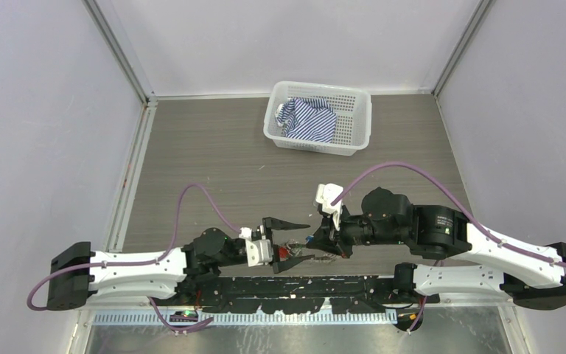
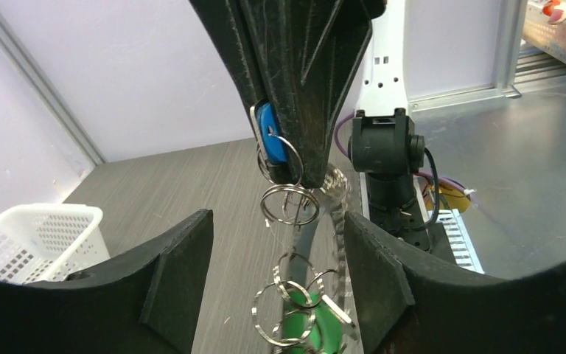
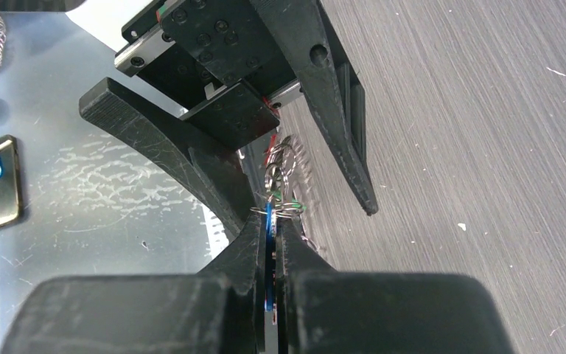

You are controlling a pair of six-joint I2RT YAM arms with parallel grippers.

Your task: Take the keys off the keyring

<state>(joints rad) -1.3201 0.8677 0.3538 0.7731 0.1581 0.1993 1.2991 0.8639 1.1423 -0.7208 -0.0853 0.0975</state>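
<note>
Left wrist view: one blue key (image 2: 269, 140) pinched by right gripper (image 2: 295, 166); left gripper (image 2: 278, 217) spread wide.

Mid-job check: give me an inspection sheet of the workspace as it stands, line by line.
Surface: dark wood-grain table, a few pale specks.
Job's things: blue key pinched at its head; split rings and the toothed keyring hang below it, with a green tag lowest. Red key partly seen in the bunch; black key not made out.
Clutter: white basket at the far edge, holding a striped cloth.
Tools: left tool open, its fingers either side of the hanging bunch; right tool shut on the blue key.
Cables: a purple cable arcs over each arm, away from the keys.
Surroundings: pale walls, metal frame posts.
</note>
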